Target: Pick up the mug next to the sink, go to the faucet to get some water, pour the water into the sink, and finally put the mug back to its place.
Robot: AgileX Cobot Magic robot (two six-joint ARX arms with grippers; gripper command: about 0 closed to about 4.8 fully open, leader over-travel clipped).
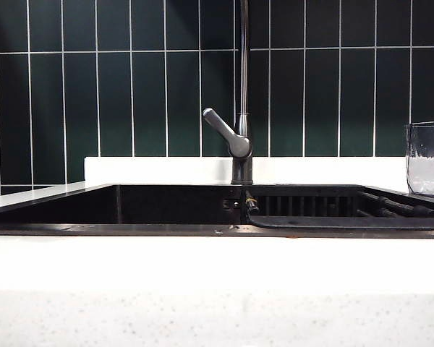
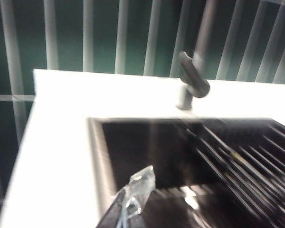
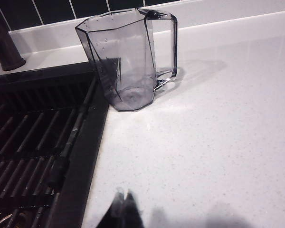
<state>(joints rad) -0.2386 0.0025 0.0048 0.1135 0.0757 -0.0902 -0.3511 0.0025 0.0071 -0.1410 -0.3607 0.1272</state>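
With both the left gripper (image 2: 133, 199) and right gripper (image 3: 123, 202) closed and empty, the clear faceted plastic mug (image 3: 128, 59) beside the matte black rectangular sink (image 3: 80, 156) could be knocked over unless the jaws open first.

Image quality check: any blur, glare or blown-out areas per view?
Exterior view: sharp, but the front counter is washed out. Left wrist view: motion-blurred, counter blown out, faucet smeared. Right wrist view: crisp; the mug casts a soft shadow, right gripper tips dark at the edge.
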